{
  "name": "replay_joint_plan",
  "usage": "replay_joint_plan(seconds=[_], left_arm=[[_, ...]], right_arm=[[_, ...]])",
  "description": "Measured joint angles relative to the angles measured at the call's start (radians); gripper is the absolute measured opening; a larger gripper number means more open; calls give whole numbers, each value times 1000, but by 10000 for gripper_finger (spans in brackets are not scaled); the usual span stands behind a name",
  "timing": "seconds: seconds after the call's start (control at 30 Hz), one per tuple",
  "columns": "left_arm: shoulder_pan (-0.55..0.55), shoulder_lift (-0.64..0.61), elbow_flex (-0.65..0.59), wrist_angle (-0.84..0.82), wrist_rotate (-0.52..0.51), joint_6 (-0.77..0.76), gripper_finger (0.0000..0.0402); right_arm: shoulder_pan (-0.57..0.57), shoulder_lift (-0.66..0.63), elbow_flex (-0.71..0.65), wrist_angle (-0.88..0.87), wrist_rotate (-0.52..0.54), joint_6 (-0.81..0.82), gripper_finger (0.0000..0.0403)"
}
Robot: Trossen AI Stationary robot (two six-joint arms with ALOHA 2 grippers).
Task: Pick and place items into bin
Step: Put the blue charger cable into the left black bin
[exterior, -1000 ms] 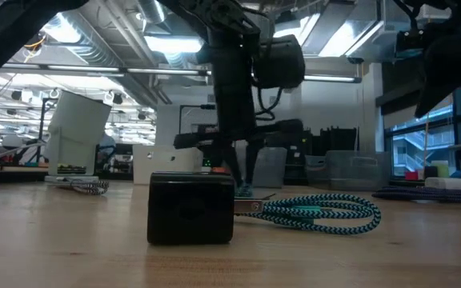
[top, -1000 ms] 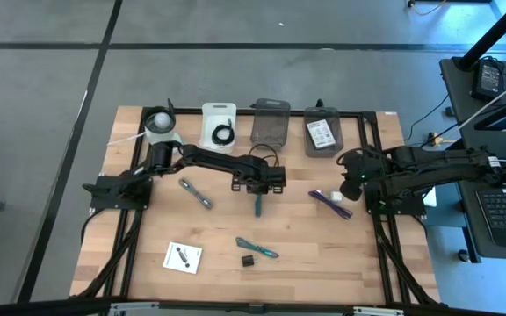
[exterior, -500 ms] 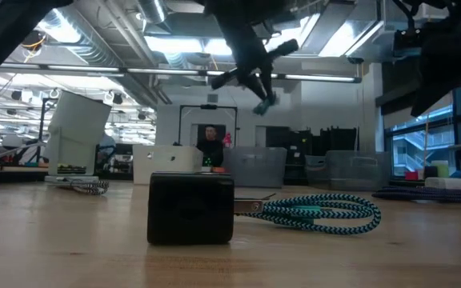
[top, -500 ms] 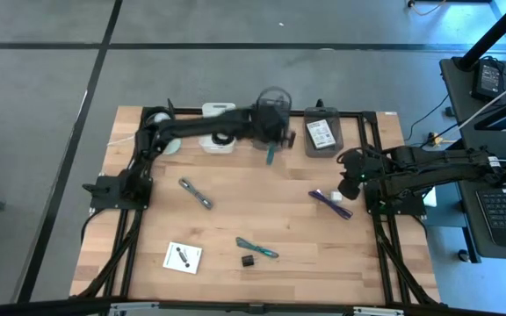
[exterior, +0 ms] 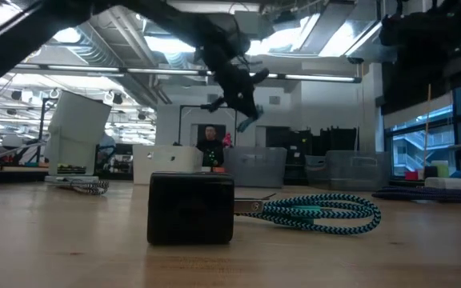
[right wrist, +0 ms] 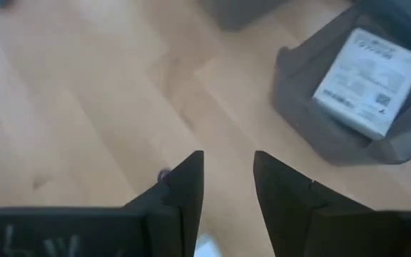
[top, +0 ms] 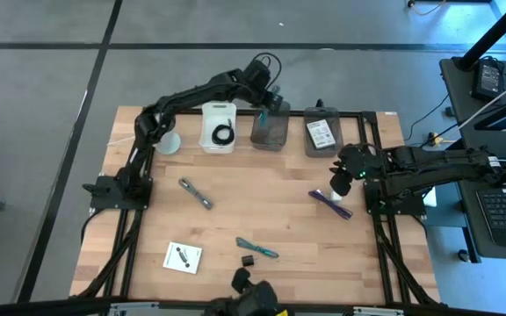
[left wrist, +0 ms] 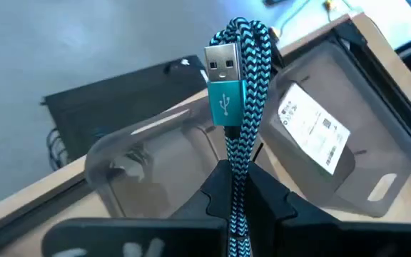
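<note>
Left gripper (left wrist: 235,187) clamped on teal cable (left wrist: 240,86), held above clear bin (top: 271,128). Step: carry-to-bin; next, lower and release inside. Right gripper (right wrist: 228,187) slightly open, empty, right of bin, above purple strip (top: 331,202).

The teal braided cable (left wrist: 240,107) runs down between the left gripper's (left wrist: 238,203) fingers — its lower length is hidden. The purple strip (right wrist: 163,173) (right wrist view) shows only a tip.

A lab: wooden bench (top: 271,211), ceiling ducts (exterior: 94,48), concrete floor (top: 235,22).
</note>
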Motion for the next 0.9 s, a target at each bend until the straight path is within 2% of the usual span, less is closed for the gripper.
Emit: replay_joint_plan(seconds=[0.17, 0.43, 0.67, 0.9], left_arm=[[15, 64, -1, 15, 87, 50, 12], [-7, 128, 0, 15, 80, 141, 14], [-14, 155, 0, 39, 77, 142, 49], [-15, 156, 0, 36, 77, 110, 59]], right_arm=[[0, 3, 0, -2, 87, 75, 127], [0, 5, 0, -1, 121, 136, 127], [0, 5, 0, -1, 122, 180, 127], [0, 5, 0, -1, 122, 184, 127]])
